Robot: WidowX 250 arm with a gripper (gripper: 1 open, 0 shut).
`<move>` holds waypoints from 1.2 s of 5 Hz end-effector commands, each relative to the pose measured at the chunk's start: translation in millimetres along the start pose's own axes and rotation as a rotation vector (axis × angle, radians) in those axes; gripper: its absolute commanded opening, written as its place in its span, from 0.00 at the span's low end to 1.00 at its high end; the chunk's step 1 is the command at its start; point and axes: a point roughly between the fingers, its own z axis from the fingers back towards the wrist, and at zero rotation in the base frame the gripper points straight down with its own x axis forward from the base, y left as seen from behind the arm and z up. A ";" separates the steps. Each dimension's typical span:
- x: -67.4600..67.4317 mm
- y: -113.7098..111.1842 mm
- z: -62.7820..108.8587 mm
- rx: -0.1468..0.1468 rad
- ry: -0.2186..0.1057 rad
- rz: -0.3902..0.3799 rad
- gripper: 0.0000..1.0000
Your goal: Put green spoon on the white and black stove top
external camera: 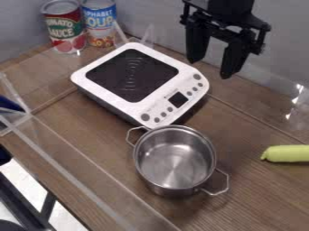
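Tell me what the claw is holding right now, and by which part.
Nothing. The claw hangs open and empty above the table, behind the stove top. The green spoon lies apart on the table, right of the steel pot.

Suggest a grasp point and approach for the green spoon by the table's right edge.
Grip the green spoon across its narrow width near mid-length, coming from straight above. It lies flat on the table with open space around it; the gripper hangs open, apart from it.

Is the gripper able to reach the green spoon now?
Probably yes. The gripper hangs open above the table, and the green spoon lies alone near the right edge, with nothing on it or in the way.
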 end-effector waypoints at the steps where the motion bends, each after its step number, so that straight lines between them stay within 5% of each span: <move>1: -5.5 -12.0 -10.1 -0.001 0.011 -0.118 1.00; 2: -14.9 -34.8 -20.7 -0.006 0.017 -0.285 1.00; 3: -14.1 -59.8 -48.9 -0.029 0.020 -0.294 1.00; 5: -9.8 -95.9 -92.8 -0.044 -0.034 -0.231 1.00; 6: -9.3 -92.0 -67.2 -0.040 -0.098 -0.257 1.00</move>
